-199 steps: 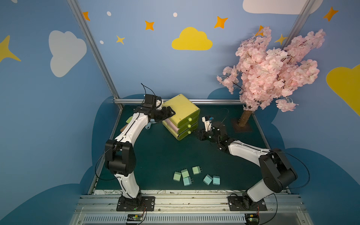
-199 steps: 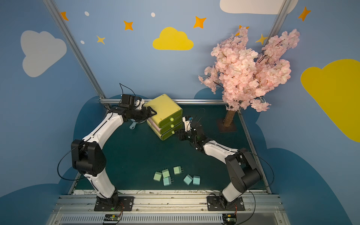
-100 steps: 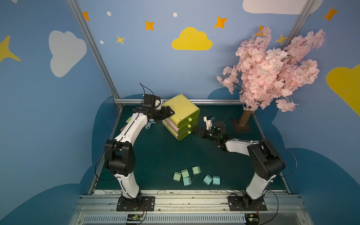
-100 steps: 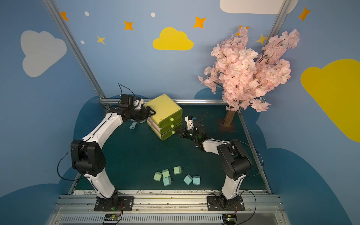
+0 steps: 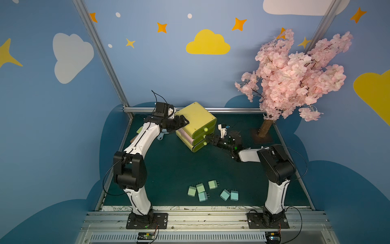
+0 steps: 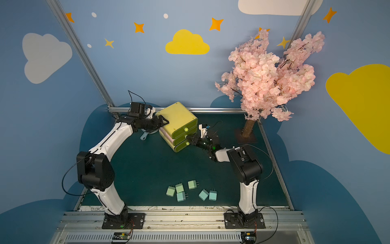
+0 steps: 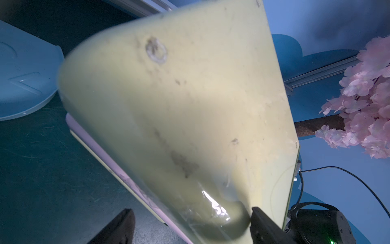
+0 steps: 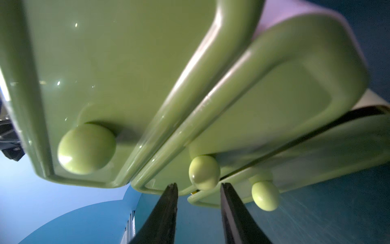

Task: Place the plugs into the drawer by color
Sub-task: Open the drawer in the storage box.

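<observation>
The drawer [image 5: 195, 118] [image 6: 176, 117], a yellow chest with three olive-green fronts, sits tilted at the back of the mat. My left gripper [image 5: 183, 123] [image 7: 191, 209] stands open astride its rear corner, one finger [image 7: 263, 224] against the yellow shell [image 7: 179, 105]. My right gripper [image 5: 207, 138] [image 8: 198, 184] is open by a narrow gap, with the middle knob [image 8: 204, 172] just ahead of its fingertips and not clamped. Several plugs lie loose near the front edge, mint green ones [image 5: 200, 187] and light blue ones [image 5: 225, 194].
A pink blossom tree [image 5: 295, 74] stands at the back right, its trunk base [image 5: 263, 130] on the mat. A pale blue flat piece [image 5: 161, 136] [image 7: 25, 74] lies by my left wrist. An aluminium rail [image 5: 232, 109] bounds the back.
My right arm has folded inward and its gripper has moved up to the chest's middle knob. The left arm and the plugs have stayed put.
</observation>
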Available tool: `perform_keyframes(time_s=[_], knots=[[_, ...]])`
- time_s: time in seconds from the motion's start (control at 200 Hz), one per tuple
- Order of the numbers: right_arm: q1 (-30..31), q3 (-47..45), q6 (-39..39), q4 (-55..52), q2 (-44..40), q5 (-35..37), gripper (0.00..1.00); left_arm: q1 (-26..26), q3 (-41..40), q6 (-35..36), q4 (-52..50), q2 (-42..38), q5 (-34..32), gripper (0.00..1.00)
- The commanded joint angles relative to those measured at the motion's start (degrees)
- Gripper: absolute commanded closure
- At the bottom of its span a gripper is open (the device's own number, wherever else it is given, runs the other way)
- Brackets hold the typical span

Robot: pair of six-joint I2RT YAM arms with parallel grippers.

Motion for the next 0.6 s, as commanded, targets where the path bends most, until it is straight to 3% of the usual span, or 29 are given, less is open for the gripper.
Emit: perform_keyframes(time_s=[0.0,0.37,0.596], knots=[[-0.20,1.95,0.99,3.02,1.43,-0.58,0.60,0.51,-0.94,0.61,-1.71,0.04,-0.53,0.13],[-0.22,5.04,1.70,3.15,4.90,-2.05,0.61,0.62,-0.97,0.84,-1.98,-0.01,-0.69,0.13],[-0.37,5.23,1.87,4.07,5.31,-2.69,0.82,0.71,-0.82,0.85,-1.98,0.44,-0.93,0.13]])
